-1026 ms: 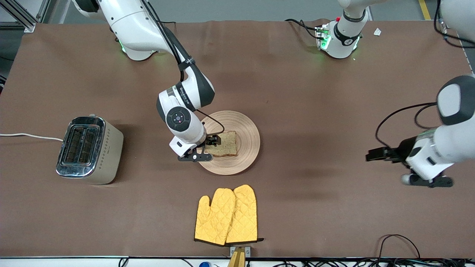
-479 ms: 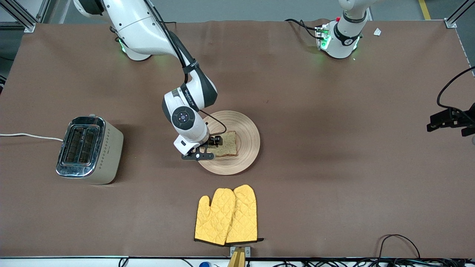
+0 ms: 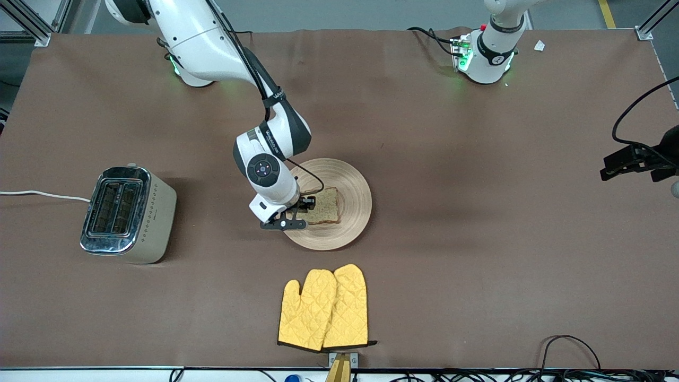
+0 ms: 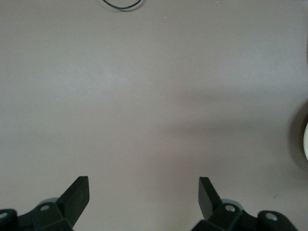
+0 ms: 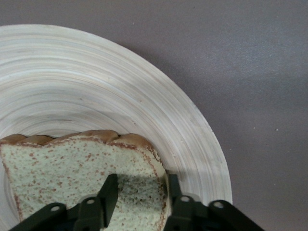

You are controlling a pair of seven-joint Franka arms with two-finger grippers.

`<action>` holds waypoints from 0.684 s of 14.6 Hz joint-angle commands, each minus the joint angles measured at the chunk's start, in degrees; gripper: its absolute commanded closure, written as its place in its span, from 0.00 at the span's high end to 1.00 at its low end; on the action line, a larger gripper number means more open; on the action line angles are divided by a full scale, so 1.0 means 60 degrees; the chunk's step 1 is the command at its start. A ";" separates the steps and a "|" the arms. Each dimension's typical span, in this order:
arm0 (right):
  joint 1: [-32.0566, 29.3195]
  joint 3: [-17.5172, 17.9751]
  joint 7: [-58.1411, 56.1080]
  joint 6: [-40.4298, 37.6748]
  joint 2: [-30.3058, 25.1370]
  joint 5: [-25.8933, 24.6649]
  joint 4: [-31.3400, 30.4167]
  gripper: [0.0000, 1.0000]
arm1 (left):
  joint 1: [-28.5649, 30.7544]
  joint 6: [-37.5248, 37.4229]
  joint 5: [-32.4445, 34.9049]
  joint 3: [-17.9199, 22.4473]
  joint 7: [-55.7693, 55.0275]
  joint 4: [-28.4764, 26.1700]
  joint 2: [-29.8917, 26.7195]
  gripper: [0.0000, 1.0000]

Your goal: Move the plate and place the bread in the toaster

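The bread (image 3: 324, 206) lies flat on the round wooden plate (image 3: 354, 185) in the middle of the table. My right gripper (image 3: 306, 203) is down at the bread's edge toward the right arm's end. In the right wrist view my right gripper (image 5: 140, 182) is partly open. One finger is over the bread (image 5: 72, 168) and the other is at its crust, above the plate (image 5: 120, 86). The toaster (image 3: 127, 213) stands toward the right arm's end, slots up. My left gripper (image 4: 144, 180) is open and empty over bare table.
A pair of yellow oven mitts (image 3: 324, 307) lies nearer the front camera than the plate. The toaster's white cord (image 3: 42, 194) runs off the table's end. The left arm (image 3: 636, 159) hangs at the view's edge, at the left arm's end of the table.
The left arm has swung up and away toward its end of the table. The right gripper has edged slightly toward the bread; bread and plate have not moved.
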 commanded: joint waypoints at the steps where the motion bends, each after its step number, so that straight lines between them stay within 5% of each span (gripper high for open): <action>1: 0.0103 -0.0059 0.0145 0.0147 -0.0075 0.0120 -0.0181 0.26 | -0.0516 -0.0183 0.0158 0.0165 -0.0089 -0.0245 -0.0299 1.00; 4: 0.0103 -0.0059 0.0131 0.0089 -0.0090 0.0120 -0.0167 0.02 | -0.1689 -0.0198 0.0128 0.1643 0.0117 -0.0304 -0.0489 1.00; 7: 0.0161 -0.0088 0.0102 0.0016 -0.0134 0.0076 -0.0138 0.00 | -0.2874 -0.0198 0.0099 0.2771 0.0016 -0.0465 -0.0899 1.00; 10: 0.0162 -0.0190 0.0087 -0.0494 -0.0323 -0.0012 -0.0065 0.00 | -0.3170 -0.0184 -0.0440 0.3139 -0.0073 -0.1384 -0.1630 1.00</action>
